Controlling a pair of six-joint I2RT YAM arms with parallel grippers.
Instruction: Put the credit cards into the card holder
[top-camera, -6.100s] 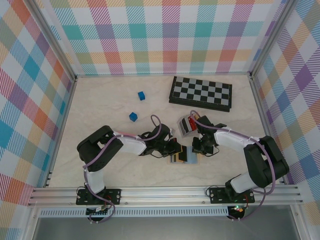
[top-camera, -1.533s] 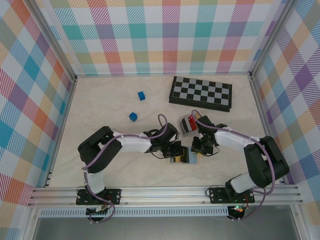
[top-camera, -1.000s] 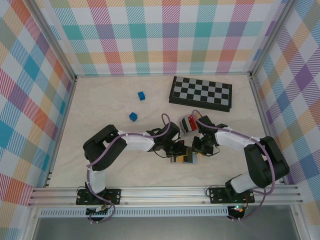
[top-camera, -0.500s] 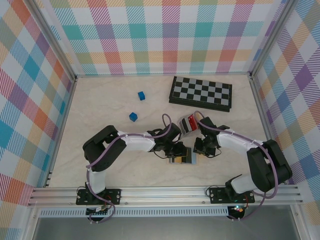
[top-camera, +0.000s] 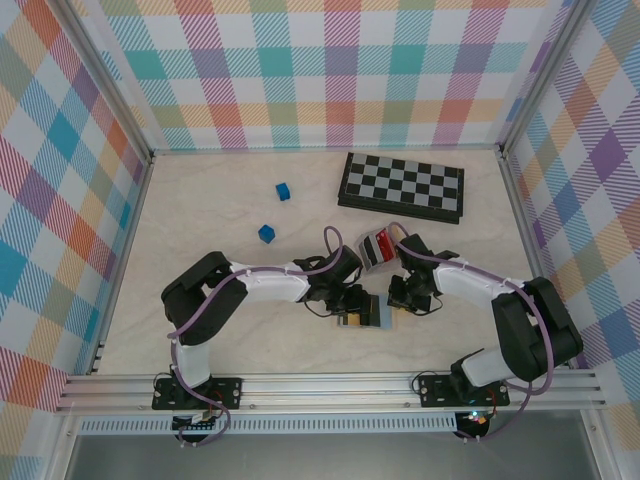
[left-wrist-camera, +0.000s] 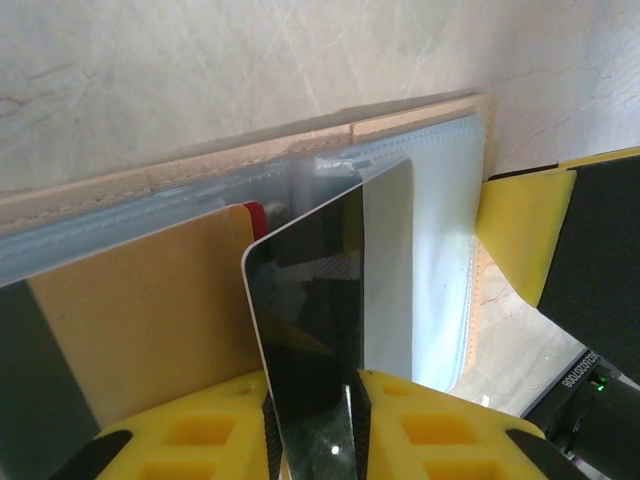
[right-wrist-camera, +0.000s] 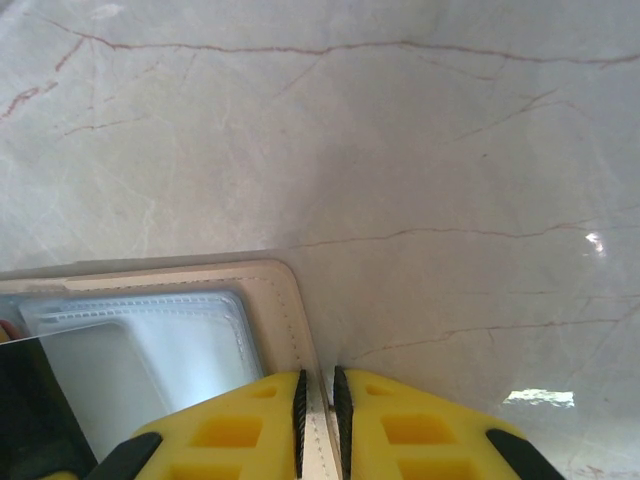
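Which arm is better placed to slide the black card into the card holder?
Left. The black card stands between the fingers of the left tool, its far end at the clear pocket of the card holder. The right tool pinches the holder's edge.

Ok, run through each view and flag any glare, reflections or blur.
Top external: even light, sharp, only soft shadows on the table. Left wrist: the glossy black card mirrors its surroundings; the card holder pocket looks hazy. Right wrist: bright glare patches on the table.
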